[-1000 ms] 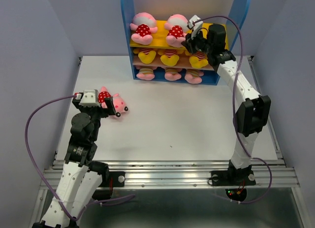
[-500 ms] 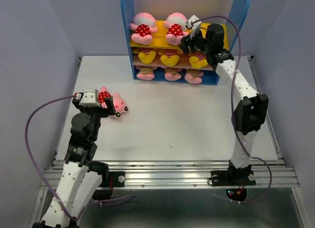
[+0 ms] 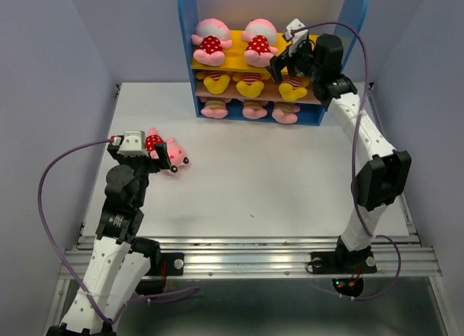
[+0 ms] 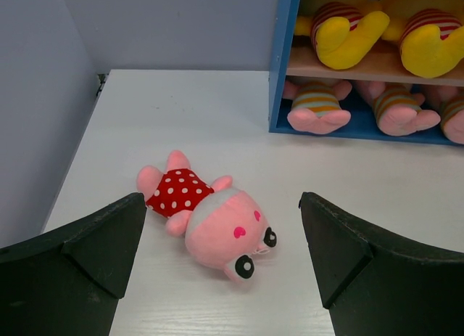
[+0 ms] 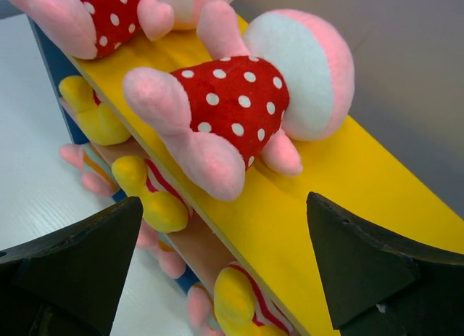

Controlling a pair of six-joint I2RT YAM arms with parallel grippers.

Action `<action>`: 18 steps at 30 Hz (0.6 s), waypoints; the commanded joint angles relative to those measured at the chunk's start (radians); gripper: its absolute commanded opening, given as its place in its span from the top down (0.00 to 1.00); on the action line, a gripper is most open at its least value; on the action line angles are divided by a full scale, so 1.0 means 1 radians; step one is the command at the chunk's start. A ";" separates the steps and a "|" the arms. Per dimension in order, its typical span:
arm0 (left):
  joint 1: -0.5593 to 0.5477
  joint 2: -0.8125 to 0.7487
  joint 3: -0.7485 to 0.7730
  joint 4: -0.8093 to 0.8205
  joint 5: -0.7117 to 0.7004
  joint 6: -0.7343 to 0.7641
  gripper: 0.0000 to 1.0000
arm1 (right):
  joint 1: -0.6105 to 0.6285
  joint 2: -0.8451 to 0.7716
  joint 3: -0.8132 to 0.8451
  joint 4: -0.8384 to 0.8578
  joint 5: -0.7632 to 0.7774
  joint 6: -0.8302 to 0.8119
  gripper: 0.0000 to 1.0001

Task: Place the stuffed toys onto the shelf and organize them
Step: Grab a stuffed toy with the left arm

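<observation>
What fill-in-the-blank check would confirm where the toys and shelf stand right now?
1. The yellow upper board holds ___ dotted pigs.
2. The pink pig lying on the table wears a ___ white-dotted outfit.
3. The middle board carries three yellow ___ in striped shirts.
4. The right gripper, up at the top tier, has its jaws ___.
Missing words: two; red; bears; open.
</observation>
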 commanded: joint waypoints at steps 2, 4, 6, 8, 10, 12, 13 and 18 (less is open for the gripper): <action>0.001 0.030 -0.009 0.067 0.007 -0.014 0.01 | -0.001 -0.205 -0.069 0.004 0.003 0.009 0.00; 0.002 0.049 -0.003 0.067 0.006 -0.061 0.01 | -0.001 -0.293 -0.148 -0.059 -0.037 0.009 0.00; 0.015 0.096 0.011 0.063 0.035 -0.116 0.01 | -0.001 -0.375 -0.251 -0.144 -0.118 0.003 0.00; 0.030 0.150 0.028 0.058 0.050 -0.177 0.01 | -0.001 -0.422 -0.334 -0.241 -0.178 -0.001 0.00; 0.067 0.185 0.028 0.067 0.133 -0.263 0.01 | -0.001 -0.503 -0.450 -0.259 -0.259 0.003 0.00; 0.107 0.237 0.026 0.072 0.225 -0.337 0.01 | -0.001 -0.563 -0.657 -0.245 -0.307 -0.024 0.00; 0.161 0.253 0.022 0.091 0.259 -0.372 0.01 | -0.001 -0.610 -0.716 -0.236 -0.327 -0.027 0.00; 0.358 0.356 -0.049 0.190 0.495 -0.633 0.01 | -0.001 -0.687 -0.936 -0.217 -0.338 -0.023 0.00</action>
